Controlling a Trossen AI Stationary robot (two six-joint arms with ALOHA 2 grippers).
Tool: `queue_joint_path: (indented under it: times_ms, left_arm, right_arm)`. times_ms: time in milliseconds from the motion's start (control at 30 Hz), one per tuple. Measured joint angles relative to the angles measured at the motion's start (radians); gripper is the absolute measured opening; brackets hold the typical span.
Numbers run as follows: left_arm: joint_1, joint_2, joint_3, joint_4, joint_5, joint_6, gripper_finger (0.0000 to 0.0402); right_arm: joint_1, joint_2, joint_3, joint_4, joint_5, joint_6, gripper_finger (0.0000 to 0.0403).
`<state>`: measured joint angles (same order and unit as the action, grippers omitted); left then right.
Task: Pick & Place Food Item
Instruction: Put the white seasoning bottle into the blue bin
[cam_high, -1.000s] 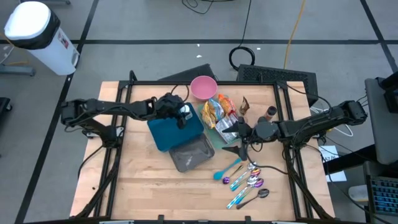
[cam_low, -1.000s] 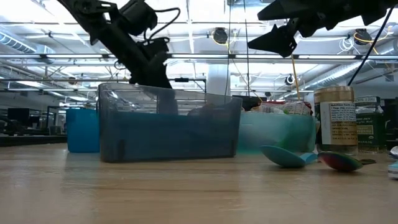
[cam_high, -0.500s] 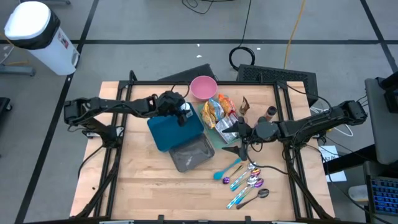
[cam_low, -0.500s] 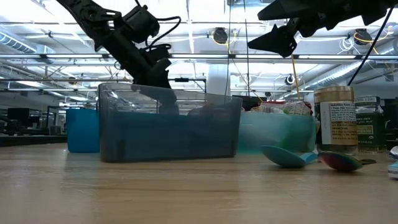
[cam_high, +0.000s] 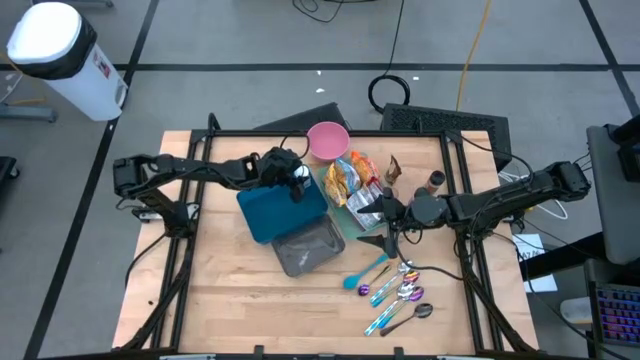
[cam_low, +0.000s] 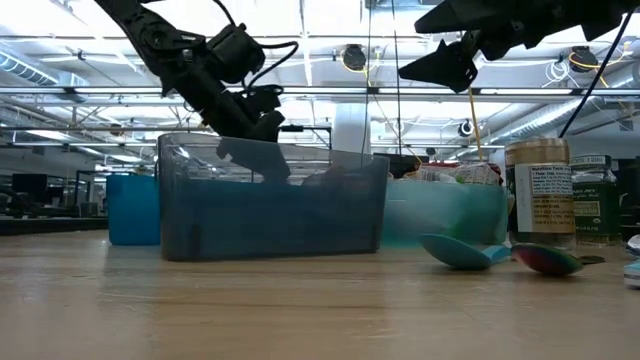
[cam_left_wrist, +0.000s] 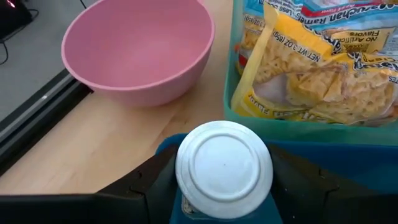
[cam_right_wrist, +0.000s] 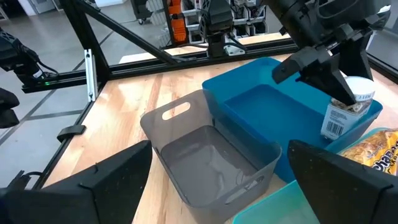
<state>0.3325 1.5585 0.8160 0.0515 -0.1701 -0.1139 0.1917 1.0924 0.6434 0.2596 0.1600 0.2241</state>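
Left gripper (cam_high: 291, 183): over the blue bin (cam_high: 275, 212), fingers set either side of a white-capped jar (cam_left_wrist: 224, 167) and pinching it, by the look of the wrist view.
Jar: upright at the blue bin's far right corner, just beside the teal tray (cam_left_wrist: 298, 118); whether its base rests on the bin floor I can't tell.
Right gripper (cam_high: 386, 237): waiting above the bench (cam_high: 230, 300) just right of the grey bin (cam_high: 306, 247), fingers spread wide, nothing between them.
Grey bin: sits at the blue bin's near edge (nothing shows inside it from the right wrist view).
Pink bowl (cam_left_wrist: 140, 50): just beyond the jar, on the far side.
Risk one: the grip sits high, near the cap, so I'd judge the jar could swing or slip if lifted fast.
Risk two: the jar is tight against the bin wall and the tray; a sideways drag could catch the wall or nudge the noodle packet (cam_left_wrist: 311, 74).
Risk three: the right arm hovers close by the grey bin; a carry that way might crowd it.
Writing: the packet reads "RAMEN", "NET WT. 3 OZ (85g)" and "No Artificial Flavors".
Jar label: a barcode shows in the right wrist view; the rest is too small to read.
Spice jar (cam_low: 541, 195): printed label at the bench's right, text unreadable.
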Motion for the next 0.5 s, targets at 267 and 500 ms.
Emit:
queue_joint_path:
  times_ms: [267,500]
  left_arm:
    - [0.000,0.001,-0.004,-0.015,-0.006,0.023,0.0268]
    - [0.000,-0.034,-0.004,-0.009,-0.011,0.025,0.0290]
  right_arm:
    - [0.000,0.000,0.000,-0.005,0.000,-0.008,0.0365]
    - [0.000,0.000,0.000,-0.005,-0.004,-0.008,0.0365]
